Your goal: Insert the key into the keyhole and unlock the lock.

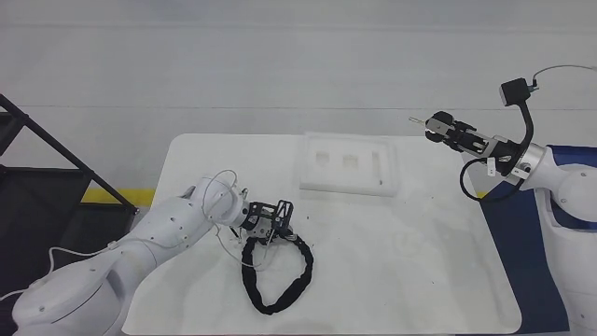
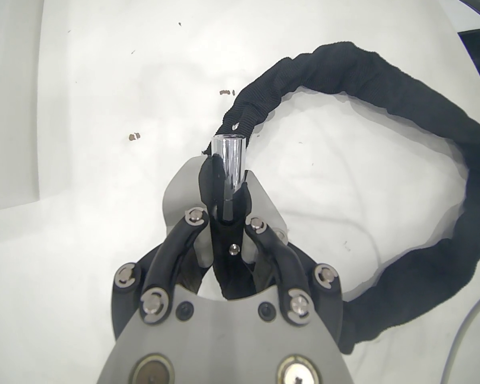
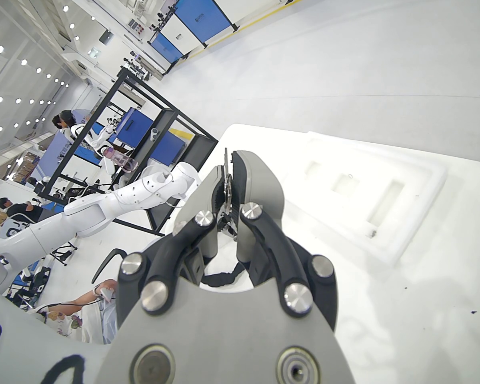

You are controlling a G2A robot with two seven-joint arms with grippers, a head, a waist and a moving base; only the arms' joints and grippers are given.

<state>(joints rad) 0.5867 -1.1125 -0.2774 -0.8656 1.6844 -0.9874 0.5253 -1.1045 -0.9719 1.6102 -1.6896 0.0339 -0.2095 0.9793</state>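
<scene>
In the top view the left gripper [image 1: 276, 217] sits at about 7 o'clock on the white table [image 1: 420, 271], at the head of the black chain lock [image 1: 280, 280], whose loop trails toward 6 o'clock. The right gripper [image 1: 437, 128] hangs out at 2 o'clock, beyond the foam tray [image 1: 347, 164]. The key [image 1: 416, 121] pokes from it, its long axis roughly level and its tip toward 9 o'clock. In the left wrist view the jaws are clamped on the chrome lock cylinder [image 2: 229, 159]. It runs straight out along the fingers with its open end facing away from the wrist, and the fabric-sleeved chain curls off behind it. In the right wrist view the jaws are pressed together on the key, whose thin blade stands out past the fingertips, in line with them. Key and cylinder are well apart, so the step in hand looks like the approach. Bring blade and cylinder onto one axis first, hold the cylinder rigid, then feed slowly; any tilt would likely jam the tip on the rim.
</scene>
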